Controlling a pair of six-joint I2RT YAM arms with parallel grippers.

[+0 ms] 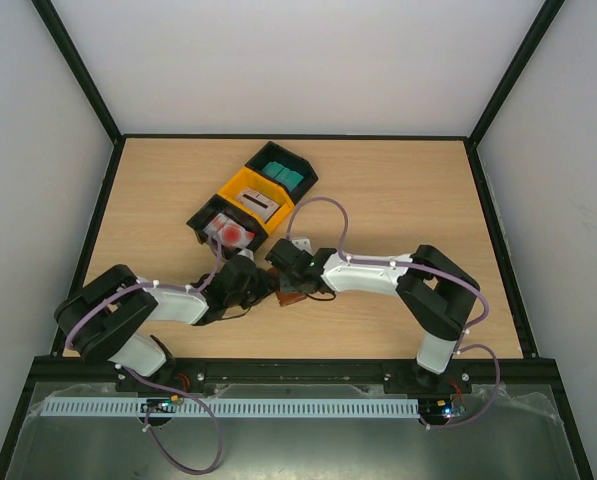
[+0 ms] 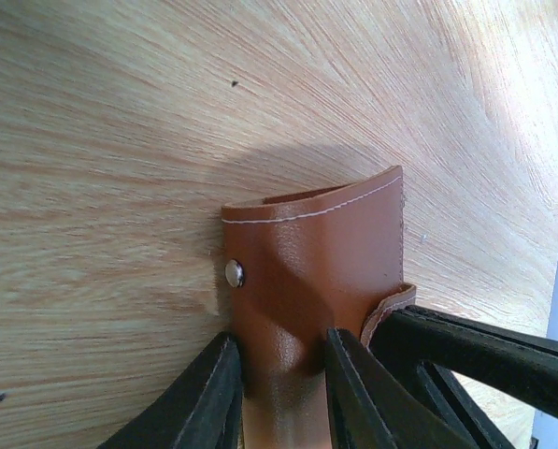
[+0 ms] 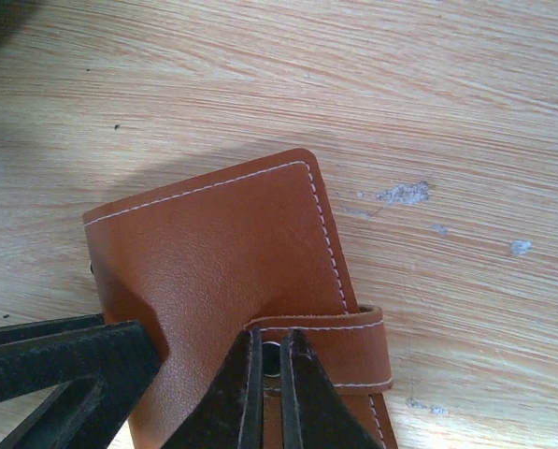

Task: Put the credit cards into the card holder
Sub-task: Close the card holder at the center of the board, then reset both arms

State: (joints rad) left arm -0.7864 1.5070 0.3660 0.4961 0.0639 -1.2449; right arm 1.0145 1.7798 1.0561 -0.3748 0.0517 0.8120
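Holder [image 1: 291,294] lies near the table's 6 o'clock, cards [image 1: 236,232] in bins [image 1: 230,190] at its 11; left gripper [image 2: 280,374] clamps its body; right gripper [image 3: 271,360] is pinched almost closed on the strap [image 3: 353,341]; the leather looks light, soft and floppy, best held at a stitched edge.

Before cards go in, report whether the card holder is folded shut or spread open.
Folded shut: card holder shows only its stitched outer cover, the strap wrapped over its edge. Whether the strap is fastened, cannot tell.
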